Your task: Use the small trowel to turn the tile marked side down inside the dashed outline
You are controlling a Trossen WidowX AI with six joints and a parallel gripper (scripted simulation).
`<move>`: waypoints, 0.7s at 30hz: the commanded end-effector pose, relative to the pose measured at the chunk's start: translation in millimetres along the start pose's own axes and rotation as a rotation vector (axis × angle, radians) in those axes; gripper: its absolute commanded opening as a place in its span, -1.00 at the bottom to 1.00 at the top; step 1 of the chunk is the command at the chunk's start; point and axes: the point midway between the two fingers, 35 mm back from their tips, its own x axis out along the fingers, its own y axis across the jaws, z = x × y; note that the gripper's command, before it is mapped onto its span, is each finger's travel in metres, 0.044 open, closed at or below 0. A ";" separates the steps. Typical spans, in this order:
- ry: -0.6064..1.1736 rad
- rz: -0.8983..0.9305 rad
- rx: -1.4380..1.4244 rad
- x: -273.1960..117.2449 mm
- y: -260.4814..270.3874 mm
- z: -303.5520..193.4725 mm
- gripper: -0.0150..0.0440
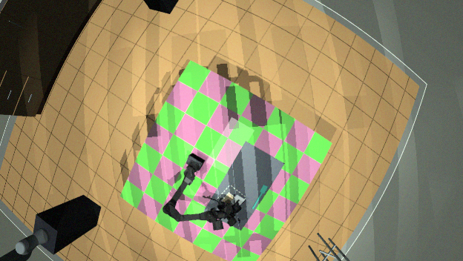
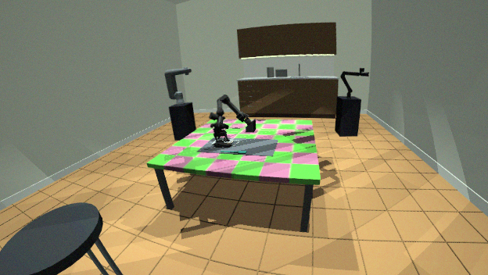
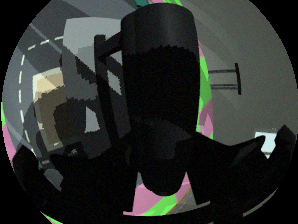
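Observation:
My gripper (image 1: pixel 231 212) (image 2: pixel 221 137) (image 3: pixel 162 145) is low over the mat's near end, shut on the trowel's thick dark handle (image 3: pixel 160 75). The trowel's pale grey blade (image 1: pixel 240 200) (image 3: pixel 90 31) is beside the tile, on its right in the wrist view; whether they touch is unclear. The cream tile (image 1: pixel 229 196) (image 3: pixel 46 80) lies inside the dashed outline (image 1: pixel 231 186) (image 3: pixel 20 95), partly shadowed and partly hidden by the gripper. No mark on it can be made out. The grey mat (image 1: pixel 256 157) (image 2: pixel 266 146) lies on the checkered table (image 1: pixel 202 104) (image 2: pixel 305 158).
A teal tool (image 1: pixel 263 190) (image 2: pixel 235 151) lies along the mat's edge, beyond the tile from the arm's base (image 1: pixel 196 161) (image 2: pixel 251 126). Two other arms stand on black pedestals (image 2: pixel 182 121) (image 2: pixel 348 117) away from the table. A round dark stool (image 2: pixel 55 238) is in the foreground.

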 end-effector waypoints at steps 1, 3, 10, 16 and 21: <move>-0.016 0.000 -0.005 1.3 -3.8 20.6 -0.49; -0.023 0.009 0.001 3.4 -3.4 30.3 -0.49; -0.044 0.039 0.020 9.4 -0.5 67.5 -0.49; -0.044 0.060 0.021 13.5 2.6 97.7 -0.49; -0.038 0.074 0.017 15.5 6.1 122.5 -0.49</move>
